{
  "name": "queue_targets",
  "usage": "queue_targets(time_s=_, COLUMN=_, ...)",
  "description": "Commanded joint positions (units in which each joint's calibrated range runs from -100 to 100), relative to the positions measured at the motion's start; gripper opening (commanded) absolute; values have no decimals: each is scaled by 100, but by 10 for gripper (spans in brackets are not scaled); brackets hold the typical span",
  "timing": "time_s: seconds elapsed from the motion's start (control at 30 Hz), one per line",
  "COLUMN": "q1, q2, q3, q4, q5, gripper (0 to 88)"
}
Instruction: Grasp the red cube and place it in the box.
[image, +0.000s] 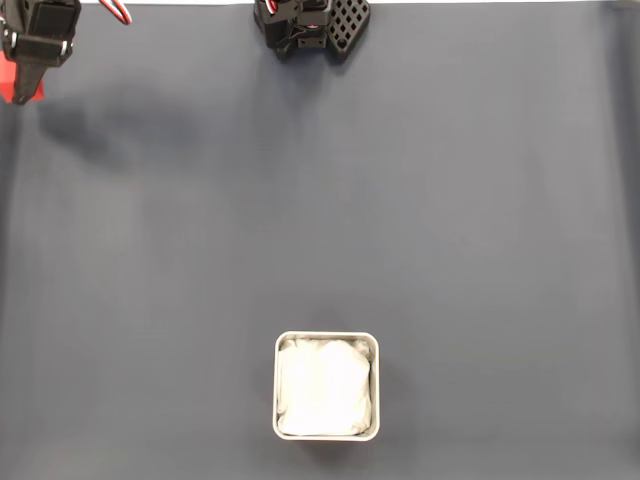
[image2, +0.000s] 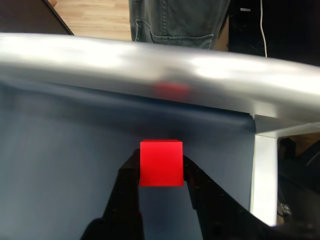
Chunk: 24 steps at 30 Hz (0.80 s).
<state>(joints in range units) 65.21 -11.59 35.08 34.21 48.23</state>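
**Q:** What is the gripper doing?

**A:** In the wrist view, the black gripper (image2: 161, 172) has its two fingers closed against the left and right sides of the red cube (image2: 161, 162), holding it between them. The dark blue mat (image2: 65, 165) lies beneath. Just beyond the cube runs a shiny metal rail (image2: 150, 67), which carries a faint red reflection. A person in grey trousers (image2: 175, 20) stands behind the rail.

**Q:** Where is that in the fixed view?

**A:** At the far upper left corner. The gripper (image: 25, 85) points downward there, with a sliver of the red cube (image: 12, 80) showing beside it at the picture's edge.

**Q:** And the box?

**A:** The box (image: 326, 338) sits on the mat near the bottom centre, well apart from the gripper. It is square, with a pale metal rim and rounded corners. Inside lies a crumpled white lining (image: 325, 388). The arm's black base (image: 310, 28) stands at the top centre.
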Motion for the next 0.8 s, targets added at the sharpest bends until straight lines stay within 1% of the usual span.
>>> queue_targets(time_s=0.0, q1=-193, q2=-392, q3=-287, q4=46, q5=59, gripper=48)
queue_targets(time_s=0.77, q1=-1798, q2=-972, q3=-360, q4=243, q5=78, gripper=46)
